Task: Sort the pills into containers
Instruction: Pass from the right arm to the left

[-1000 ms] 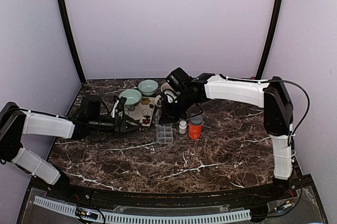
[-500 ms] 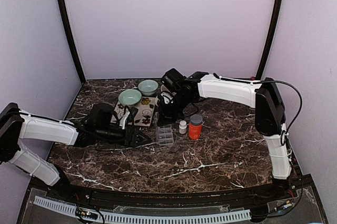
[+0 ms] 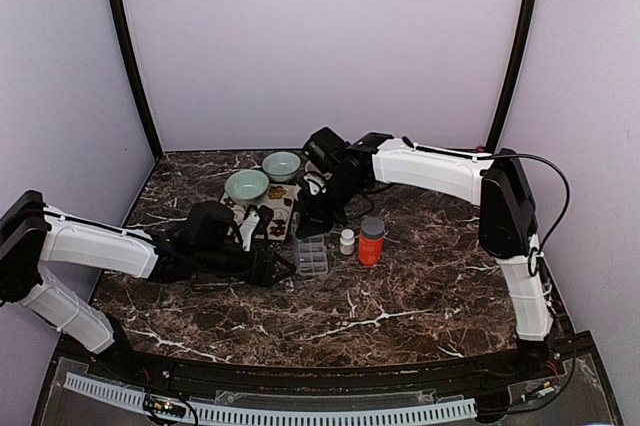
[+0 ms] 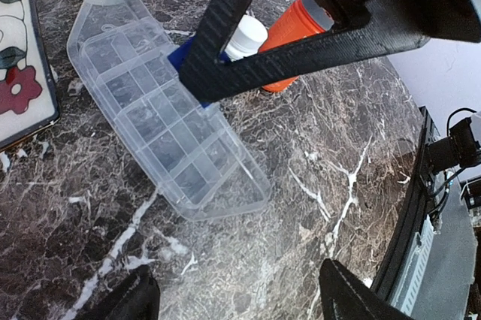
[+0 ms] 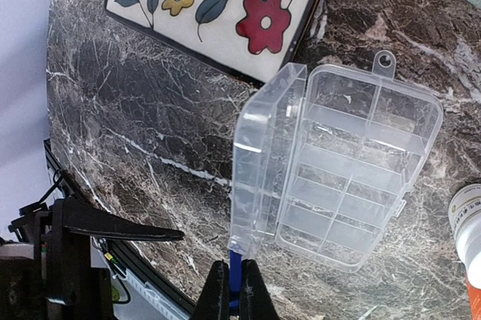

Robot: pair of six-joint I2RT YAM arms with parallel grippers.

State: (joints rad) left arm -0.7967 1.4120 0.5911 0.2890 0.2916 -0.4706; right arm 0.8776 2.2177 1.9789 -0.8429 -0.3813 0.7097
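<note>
Sliding the left gripper, jaws spread wide and empty, in low to straddle the near end of the clear plastic compartment box without nudging it seems the way to steady it. The box lies just ahead of those jaws, lid open (compartments look empty). Beyond, by the lid's edge, the right gripper pinches a small blue piece.

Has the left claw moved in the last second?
Yes. The left claw slid right, from beside the floral tray toward the clear pill box.
</note>
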